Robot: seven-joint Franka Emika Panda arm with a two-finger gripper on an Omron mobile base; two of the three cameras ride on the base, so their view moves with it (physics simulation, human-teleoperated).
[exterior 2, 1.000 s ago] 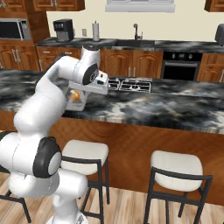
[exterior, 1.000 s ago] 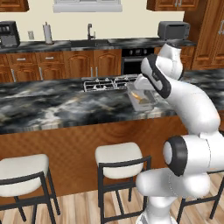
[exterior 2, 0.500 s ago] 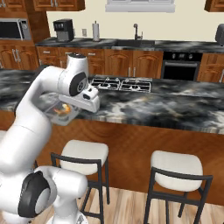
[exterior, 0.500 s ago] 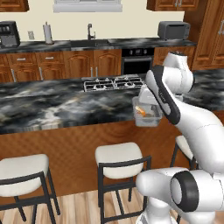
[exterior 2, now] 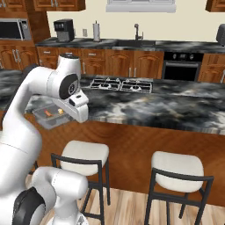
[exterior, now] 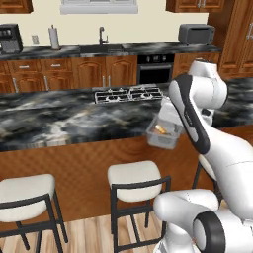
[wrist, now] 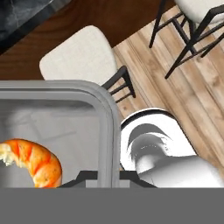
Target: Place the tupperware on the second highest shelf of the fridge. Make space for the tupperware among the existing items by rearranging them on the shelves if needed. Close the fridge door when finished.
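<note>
While pincer (wrist: 107, 175) grips its rim, clear rectangular tupperware (exterior: 165, 130), orange curled food inside, held aloft

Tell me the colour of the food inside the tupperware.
Orange, paler toward one end. It shows best in the hand view, inside the clear tupperware the gripper holds.

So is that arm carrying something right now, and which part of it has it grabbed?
Yes: the end effector is pinched on the side rim of the clear tupperware, orange food inside, carried in the air.
</note>
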